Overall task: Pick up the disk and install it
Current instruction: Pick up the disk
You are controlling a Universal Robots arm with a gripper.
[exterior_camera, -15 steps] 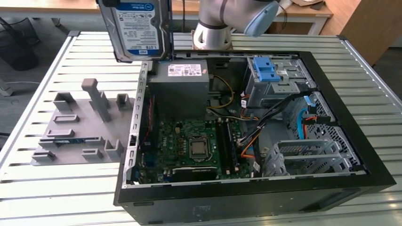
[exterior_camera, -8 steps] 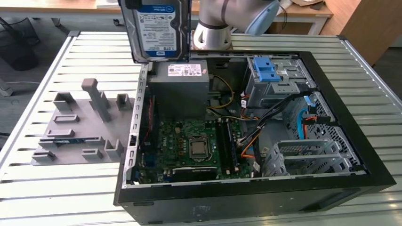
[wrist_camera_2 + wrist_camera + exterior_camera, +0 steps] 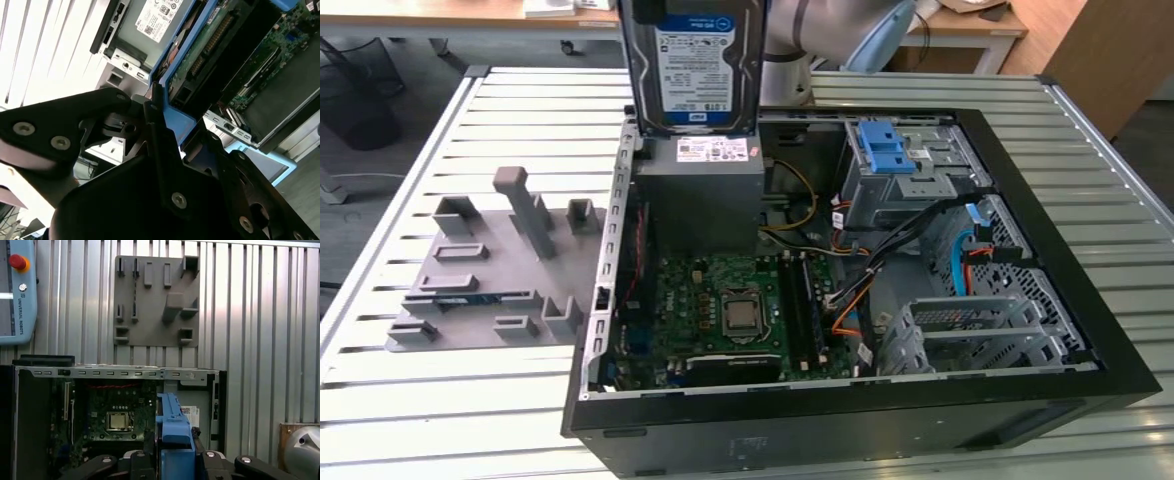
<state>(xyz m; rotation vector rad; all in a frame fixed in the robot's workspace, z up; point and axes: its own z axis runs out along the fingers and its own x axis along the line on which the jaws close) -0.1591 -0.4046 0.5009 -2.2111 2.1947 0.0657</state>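
One disk (image 3: 698, 65) hung upright at twelve o'clock in the exterior view. Its white-and-blue label faced the camera, and its lower edge sat just over the grey power supply (image 3: 700, 195) (whether the two touched could not be told). The robot arm (image 3: 790, 40) rose close behind it.

In the second wrist view the pincer (image 3: 160, 112) was clamped on the disk (image 3: 202, 50), its black fingers (image 3: 112, 102) pressed against the blue bracket rail, with the drive's green circuit board showing. The first wrist view looked along that blue rail (image 3: 172, 425) towards the case below.

An open computer case (image 3: 854, 425) lay on its side on the slatted metal table (image 3: 454, 420). Inside it, in the exterior view, the motherboard (image 3: 720, 300) sat at six o'clock of the power supply. A grey drive cage with a blue latch (image 3: 894, 160) stood at three o'clock of the power supply, and a second bare metal cage (image 3: 974, 330) at five o'clock.

At nine o'clock of the case, just beside it, rested a grey fixture tray (image 3: 480, 270) with raised blocks and slots. A blue-grey teach pendant (image 3: 17, 290) with a red button lay on the table in the first wrist view.
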